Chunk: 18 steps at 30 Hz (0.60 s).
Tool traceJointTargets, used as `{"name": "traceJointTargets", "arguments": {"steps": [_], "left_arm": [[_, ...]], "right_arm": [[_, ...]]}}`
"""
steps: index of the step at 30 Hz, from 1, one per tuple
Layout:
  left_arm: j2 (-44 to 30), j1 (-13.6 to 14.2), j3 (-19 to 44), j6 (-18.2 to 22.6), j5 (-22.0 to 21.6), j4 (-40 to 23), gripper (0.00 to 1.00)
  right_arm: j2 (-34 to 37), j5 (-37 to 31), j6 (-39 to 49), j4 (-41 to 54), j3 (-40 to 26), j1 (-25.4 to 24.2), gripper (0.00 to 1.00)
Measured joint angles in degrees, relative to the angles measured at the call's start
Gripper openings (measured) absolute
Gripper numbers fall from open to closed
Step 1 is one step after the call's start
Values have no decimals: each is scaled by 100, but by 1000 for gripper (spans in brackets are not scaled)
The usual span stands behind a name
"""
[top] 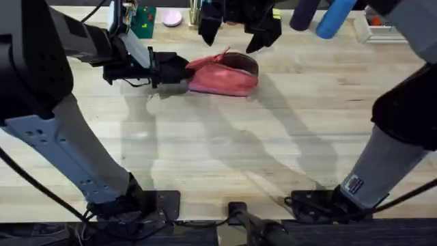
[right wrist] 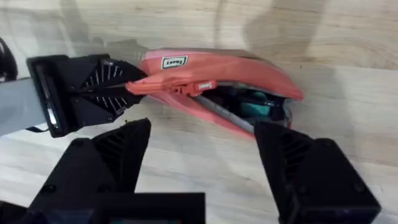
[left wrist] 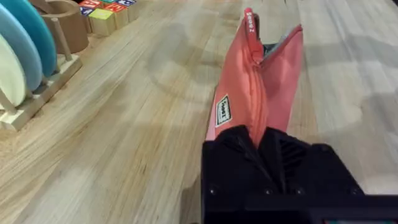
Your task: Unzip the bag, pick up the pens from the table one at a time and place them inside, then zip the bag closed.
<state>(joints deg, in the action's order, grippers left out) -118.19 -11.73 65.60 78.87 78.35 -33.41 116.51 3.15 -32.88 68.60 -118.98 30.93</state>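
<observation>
Pinching the bag (top: pixel 225 74), left gripper (top: pixel 169 70) clamped.

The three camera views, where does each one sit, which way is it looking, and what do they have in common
Overhead: above the arm bases, looking down and forward at the table; both arms show, left gripper clamping the bag.
Left wrist: on the left arm, looking along the bag; its black fingers pinch the near end.
Right wrist: on the right arm above the bag, its fingers spread open.
Shared: every view shows the bag; overhead and right wrist show the left gripper.
</observation>
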Motion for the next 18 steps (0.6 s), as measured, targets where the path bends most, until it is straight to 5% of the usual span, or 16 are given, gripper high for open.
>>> {"name": "traceJointTargets", "arguments": {"steps": [18], "left_arm": [[0, 0, 0, 0, 0, 0, 42]], "right_arm": [[-28, 762, 258, 531, 0, -1026, 992]]}}
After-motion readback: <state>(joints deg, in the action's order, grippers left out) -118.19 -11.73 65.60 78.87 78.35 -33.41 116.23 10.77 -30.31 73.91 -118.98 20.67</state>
